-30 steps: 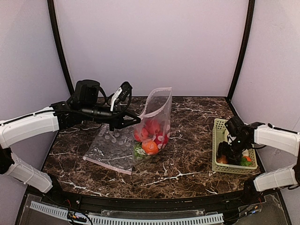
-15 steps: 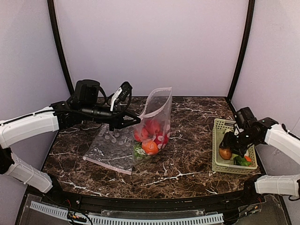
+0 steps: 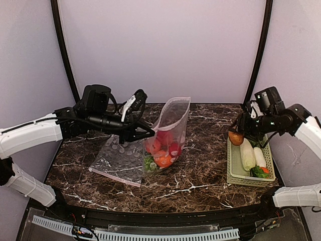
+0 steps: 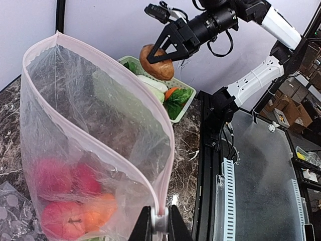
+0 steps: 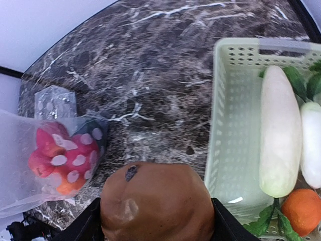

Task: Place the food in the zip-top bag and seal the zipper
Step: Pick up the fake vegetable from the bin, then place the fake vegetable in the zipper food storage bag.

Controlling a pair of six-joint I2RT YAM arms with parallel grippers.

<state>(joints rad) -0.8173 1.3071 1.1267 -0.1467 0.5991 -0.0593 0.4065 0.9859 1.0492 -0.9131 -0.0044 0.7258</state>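
Note:
The clear dotted zip-top bag (image 3: pixel 168 131) stands upright and open mid-table, with red apples (image 3: pixel 163 136) and an orange one (image 3: pixel 162 160) inside. My left gripper (image 3: pixel 150 133) is shut on the pinkish zipper strip (image 4: pixel 161 201) at the bag's mouth edge and holds it up. My right gripper (image 3: pixel 236 135) is shut on the brown potato (image 3: pixel 235 137), held in the air above the far left corner of the pale green basket (image 3: pixel 231 165). The potato also fills the right wrist view (image 5: pixel 156 203) and shows in the left wrist view (image 4: pixel 156 62).
The basket holds two white radishes (image 3: pixel 247 153), leafy greens (image 3: pixel 258 172) and an orange piece (image 5: pixel 302 211). A second dotted bag (image 3: pixel 119 161) lies flat left of the upright bag. Purple walls enclose the marble table.
My right gripper lifted the potato out of the basket and up and left, uncovering the radishes. The bag's mouth shifted slightly right; the left gripper moved with it.

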